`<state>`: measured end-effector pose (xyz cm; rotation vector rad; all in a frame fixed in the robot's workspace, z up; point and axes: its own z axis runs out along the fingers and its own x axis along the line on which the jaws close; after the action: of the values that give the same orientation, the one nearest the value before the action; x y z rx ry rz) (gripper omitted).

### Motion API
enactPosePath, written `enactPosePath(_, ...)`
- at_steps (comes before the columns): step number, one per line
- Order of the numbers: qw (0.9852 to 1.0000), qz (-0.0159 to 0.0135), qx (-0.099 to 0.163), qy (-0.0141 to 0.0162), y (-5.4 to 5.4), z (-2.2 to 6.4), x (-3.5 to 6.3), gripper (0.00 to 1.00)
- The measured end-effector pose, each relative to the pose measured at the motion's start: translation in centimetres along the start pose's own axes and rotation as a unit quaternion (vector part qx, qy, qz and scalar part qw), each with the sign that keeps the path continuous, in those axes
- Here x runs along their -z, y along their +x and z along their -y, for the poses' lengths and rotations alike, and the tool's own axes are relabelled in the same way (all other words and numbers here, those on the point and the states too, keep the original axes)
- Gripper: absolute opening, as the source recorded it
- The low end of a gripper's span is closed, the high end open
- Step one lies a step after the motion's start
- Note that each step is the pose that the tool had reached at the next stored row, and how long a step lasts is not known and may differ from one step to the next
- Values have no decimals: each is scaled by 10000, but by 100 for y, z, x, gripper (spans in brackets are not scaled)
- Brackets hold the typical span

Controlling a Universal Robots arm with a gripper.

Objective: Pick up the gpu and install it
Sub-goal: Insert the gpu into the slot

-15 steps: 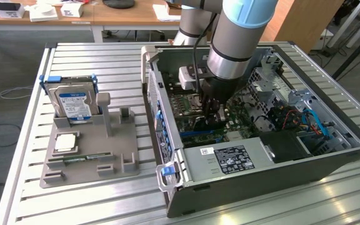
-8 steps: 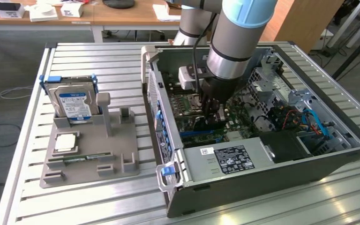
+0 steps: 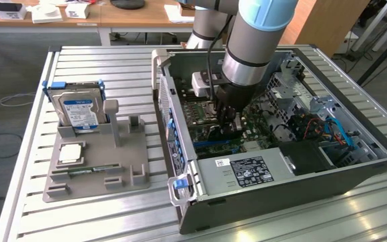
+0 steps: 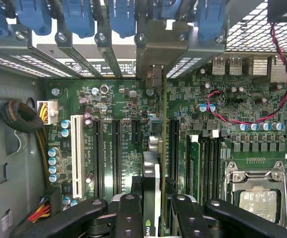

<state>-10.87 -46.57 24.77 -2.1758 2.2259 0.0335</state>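
The gpu [image 4: 152,183] is seen edge-on as a thin card with a green board and a black cooler face. It stands upright over a motherboard [image 4: 108,99] expansion slot, between other black slots. Its silver end bracket [image 4: 156,44] lies at the case's rear slot openings. My gripper [image 4: 152,210] is shut on the card, one black finger [image 4: 128,215] on each side. In the exterior view the gripper [image 3: 226,121] reaches down inside the open computer case [image 3: 274,166], with the gpu [image 3: 219,135] dark beneath it just above the board.
Blue slot latches [image 4: 79,17] line the case's rear. A red wire [image 4: 243,119] and the CPU socket [image 4: 255,191] lie beside the card. On the slatted table, a grey holder [image 3: 99,156] carries a hard drive [image 3: 79,111], a processor [image 3: 70,153] and a memory stick [image 3: 86,171].
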Motion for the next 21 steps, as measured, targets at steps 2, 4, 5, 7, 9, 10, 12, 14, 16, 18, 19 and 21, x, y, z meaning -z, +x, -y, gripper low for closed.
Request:
enactPosePath(2, 10000, 1, 0, 0, 0, 0, -4, 27)
enactPosePath(4, 10000, 0, 0, 0, 0, 0, -7, 27)
enactPosePath(5, 10000, 0, 0, 0, 0, 0, -7, 27)
enactPosePath(7, 10000, 0, 0, 0, 0, -1, -11, 27)
enactPosePath(9, 10000, 0, 0, 0, 0, -1, -11, 27)
enactPosePath(10, 10000, 0, 0, 0, 1, -1, -11, 27)
enactPosePath(12, 10000, 0, 0, 0, 0, -1, -11, 27)
enactPosePath(14, 10000, 0, 0, -1, 1, -1, -13, 27)
enactPosePath(16, 10000, -1, 0, -1, 1, -1, -15, 27)
enactPosePath(18, 10000, -1, 0, -1, 1, -1, -17, 27)
enactPosePath(19, 10000, -1, 0, -1, 1, -1, -17, 27)
enactPosePath(21, 10000, 0, 0, 0, 1, -1, -18, 27)
